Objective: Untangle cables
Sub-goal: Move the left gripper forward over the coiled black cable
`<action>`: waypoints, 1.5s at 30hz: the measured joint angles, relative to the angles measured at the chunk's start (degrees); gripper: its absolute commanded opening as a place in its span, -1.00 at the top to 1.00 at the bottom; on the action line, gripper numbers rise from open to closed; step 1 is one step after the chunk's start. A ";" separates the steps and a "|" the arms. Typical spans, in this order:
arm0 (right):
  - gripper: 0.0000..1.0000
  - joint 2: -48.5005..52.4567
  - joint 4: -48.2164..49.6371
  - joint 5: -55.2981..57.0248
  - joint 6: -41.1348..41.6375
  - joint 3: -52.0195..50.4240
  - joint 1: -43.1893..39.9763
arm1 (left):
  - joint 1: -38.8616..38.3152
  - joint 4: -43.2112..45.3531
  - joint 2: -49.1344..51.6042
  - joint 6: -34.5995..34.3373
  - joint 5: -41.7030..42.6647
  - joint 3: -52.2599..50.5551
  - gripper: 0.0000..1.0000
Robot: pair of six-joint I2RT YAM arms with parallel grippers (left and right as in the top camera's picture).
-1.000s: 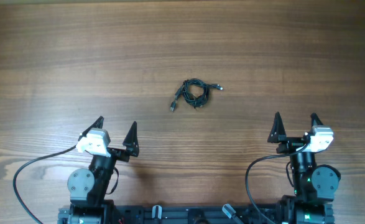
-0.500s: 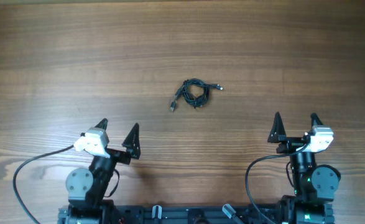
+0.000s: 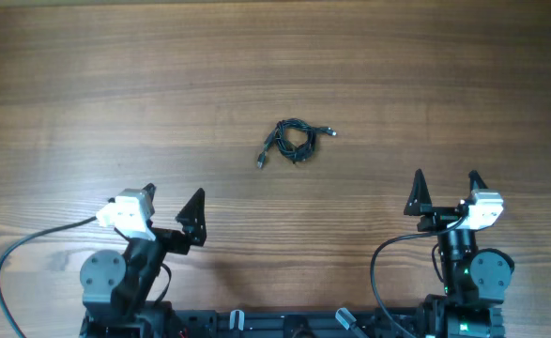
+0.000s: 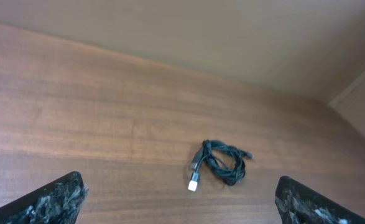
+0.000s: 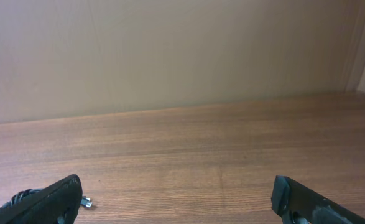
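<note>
The cables [image 3: 292, 140] are a small tangled coil of thin black cords lying on the wooden table [image 3: 275, 75] at its middle. One plug end sticks out at the lower left, another at the upper right. The coil also shows in the left wrist view [image 4: 222, 163], with a pale plug [image 4: 194, 185] in front. My left gripper [image 3: 169, 201] is open and empty near the front left, well short of the coil. My right gripper [image 3: 444, 182] is open and empty at the front right. In the right wrist view part of the coil and a plug tip [image 5: 87, 202] show beside the left finger.
Thick black wires [image 3: 31, 258] loop from each arm's base along the front edge. A plain beige wall [image 5: 170, 50] stands behind the table's far edge.
My left arm has shifted to the left and turned a little, its fingertips now pointing more toward the coil. The right arm and the cables have not moved.
</note>
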 measured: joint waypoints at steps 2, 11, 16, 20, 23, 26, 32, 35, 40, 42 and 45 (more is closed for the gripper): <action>-0.99 0.00 -0.02 0.00 0.00 0.00 0.00 | 0.00 -0.22 2.45 0.00 0.00 0.09 -1.00; -0.99 0.00 0.00 0.00 0.00 0.00 0.00 | 0.00 -0.44 8.00 -0.02 0.50 3.32 -1.00; -0.99 0.00 0.00 0.00 0.00 0.00 0.00 | 0.00 -3.48 11.80 -0.02 0.96 8.81 -1.00; -1.00 0.00 0.00 0.00 0.00 0.00 0.00 | 0.00 -6.29 15.89 0.00 1.05 12.63 -1.00; -0.99 0.00 0.00 0.00 0.00 0.00 0.00 | 0.00 -8.41 18.80 0.00 1.05 15.37 -1.00; -1.00 0.00 0.00 0.00 0.00 0.00 0.00 | 0.00 -10.27 22.27 0.00 1.20 18.51 -1.00; -0.99 0.00 0.00 0.00 0.00 0.00 0.00 | 0.00 -11.10 26.12 -0.02 7.69 20.44 -1.00; -1.00 0.00 0.00 0.00 0.00 0.00 0.00 | 0.00 -11.13 26.62 -0.02 10.23 20.44 -1.00; -0.99 0.00 0.00 0.00 0.00 0.00 0.00 | 0.00 -13.64 26.60 -0.02 11.76 20.44 -1.00; -1.00 0.00 0.00 0.00 0.00 0.00 0.00 | 0.00 -14.34 26.60 -0.04 11.98 20.44 -1.00; -1.00 0.00 0.00 0.00 0.00 0.00 0.00 | 0.00 -14.51 26.60 -0.04 11.98 20.44 -0.99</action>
